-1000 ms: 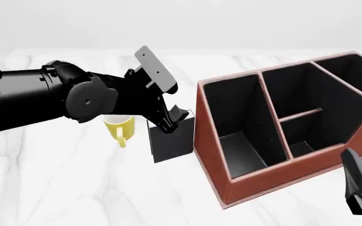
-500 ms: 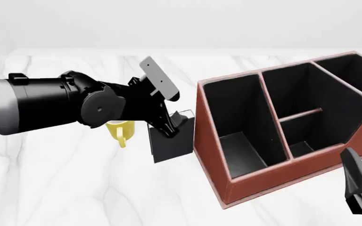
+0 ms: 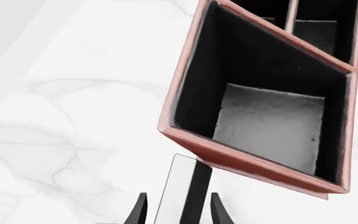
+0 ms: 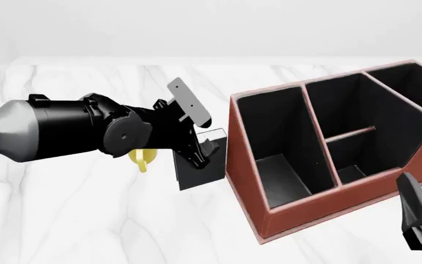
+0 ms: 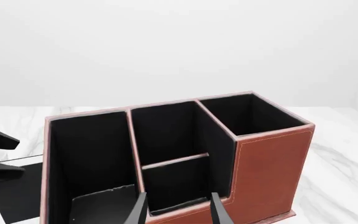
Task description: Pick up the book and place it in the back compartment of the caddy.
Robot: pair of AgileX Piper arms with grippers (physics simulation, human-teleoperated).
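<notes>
The black book (image 4: 196, 171) stands upright on the table just left of the caddy (image 4: 299, 212). My left gripper (image 4: 205, 148) is open and straddles the book's top edge. In the left wrist view the book's white page edges (image 3: 180, 196) sit between the fingers (image 3: 140, 210), with a small gap on one side. The back compartment (image 4: 354, 173) is the small cell behind the caddy's low near wall; it also shows in the right wrist view (image 5: 173, 184). My right gripper (image 4: 420, 220) is open and empty at the caddy's near right corner.
A yellow mug (image 4: 141, 159) stands left of the book, mostly hidden behind my left arm. A long narrow cell (image 4: 281, 165) lies at the caddy's left side, beside the book. The marble table (image 4: 86, 220) extends to the near left.
My left arm has swung lower and in over the book, so the fingers now straddle its top. The book, the mug, the caddy and the right arm have not moved.
</notes>
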